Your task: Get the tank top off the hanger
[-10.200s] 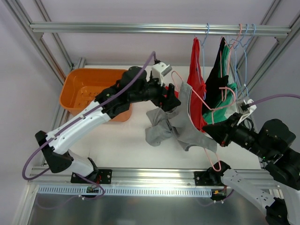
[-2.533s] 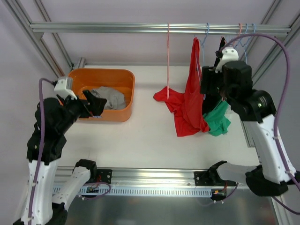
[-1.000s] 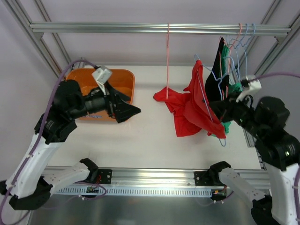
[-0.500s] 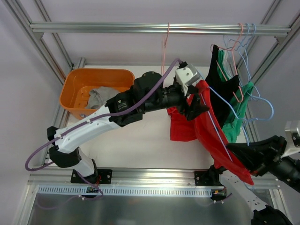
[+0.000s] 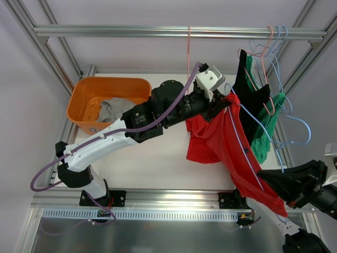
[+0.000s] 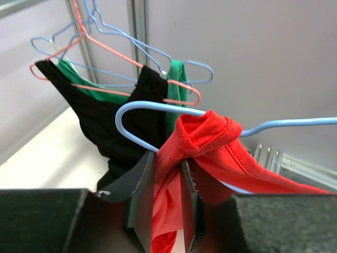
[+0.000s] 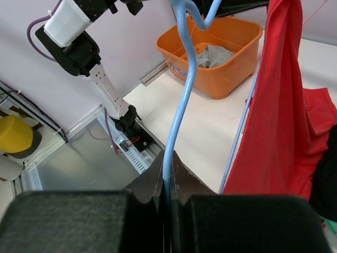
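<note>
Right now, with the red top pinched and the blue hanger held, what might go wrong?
The red tank top is bunched around the blue hanger, so the left tool may stretch it rather than slide it free. The hanger's end sits near the black top and might snag it. The right tool pinches only thin wire, which could twist.

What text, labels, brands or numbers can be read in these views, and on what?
None readable.
Red tank top, blue hanger, orange bin: no print visible.
Left arm: any marking is too small to read.
</note>
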Robot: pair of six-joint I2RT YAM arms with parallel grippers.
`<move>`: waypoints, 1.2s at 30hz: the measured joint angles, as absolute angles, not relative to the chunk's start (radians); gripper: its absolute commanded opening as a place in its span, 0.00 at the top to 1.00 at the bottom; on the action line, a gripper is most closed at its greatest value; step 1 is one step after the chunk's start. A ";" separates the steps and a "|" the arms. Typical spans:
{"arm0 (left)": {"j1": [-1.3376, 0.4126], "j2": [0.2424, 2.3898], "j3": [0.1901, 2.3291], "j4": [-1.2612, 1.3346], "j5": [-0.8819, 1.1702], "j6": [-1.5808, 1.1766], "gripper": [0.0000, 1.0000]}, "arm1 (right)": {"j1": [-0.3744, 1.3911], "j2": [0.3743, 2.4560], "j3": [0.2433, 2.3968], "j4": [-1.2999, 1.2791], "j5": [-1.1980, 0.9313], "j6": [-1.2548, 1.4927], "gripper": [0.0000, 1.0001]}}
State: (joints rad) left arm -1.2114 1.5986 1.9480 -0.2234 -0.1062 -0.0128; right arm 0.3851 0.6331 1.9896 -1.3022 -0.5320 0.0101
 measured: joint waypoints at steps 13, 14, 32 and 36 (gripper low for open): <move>-1.211 1.515 1.792 -0.214 -0.348 -0.007 1.00 | 0.389 0.636 1.831 -1.314 -0.506 -0.032 1.00; -1.212 1.510 1.779 -0.215 -0.415 -0.012 1.00 | 0.389 0.633 1.813 -1.314 -0.516 -0.043 1.00; -1.164 1.011 1.361 -0.207 -0.120 -0.195 1.00 | 0.408 0.308 1.497 -0.799 -0.748 -0.080 1.00; -1.167 0.923 1.202 -0.200 0.195 -0.271 1.00 | 0.392 0.292 1.274 -0.342 -0.729 0.065 1.00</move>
State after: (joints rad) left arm -1.1667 0.9230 1.2022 -0.1997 0.1951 -0.2714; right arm 0.3916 0.2920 1.2736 -0.3420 -0.7288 0.0647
